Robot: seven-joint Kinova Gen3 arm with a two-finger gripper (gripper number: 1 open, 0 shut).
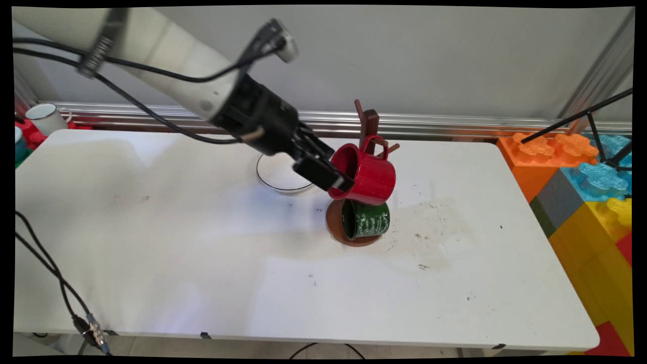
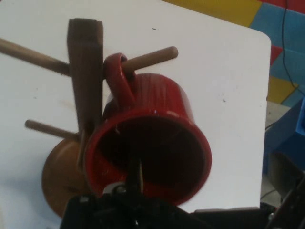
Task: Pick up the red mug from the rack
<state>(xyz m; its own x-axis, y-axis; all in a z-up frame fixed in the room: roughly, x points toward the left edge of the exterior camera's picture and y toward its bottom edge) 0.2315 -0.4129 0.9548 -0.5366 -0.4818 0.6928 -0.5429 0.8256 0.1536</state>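
Main view showed the black two-finger gripper (image 1: 337,180) open at the rim of a glossy red enamel mug (image 1: 365,174), one finger inside the mouth and one outside, at the rim's 7 o'clock. The red mug lay tipped on its side with its mouth toward the arm, its loop handle at 12 o'clock hooked over a peg of the dark brown wooden mug tree (image 1: 369,129). Directly below, at 6 o'clock, a dark green enamel mug (image 1: 365,220) hung above the tree's round base; it bore pale cursive lettering too small to read. A white bowl with a dark rim (image 1: 278,174) sat on the white table (image 1: 167,242) at 9 o'clock of the tree, partly behind the gripper. At the table's far 9 o'clock edge stood a white mug (image 1: 46,118), and at 3 o'clock large coloured plastic blocks (image 1: 586,187). Hand view showed the red mug (image 2: 157,143) filling the centre, its handle threaded on a wooden peg (image 2: 150,58) at 12 o'clock, the tree's post (image 2: 86,71) at 10 o'clock. Judged from its sheen, the mug was stiff, light and slippery, its enamel liable to chip; the rim or handle looked the sound holds.
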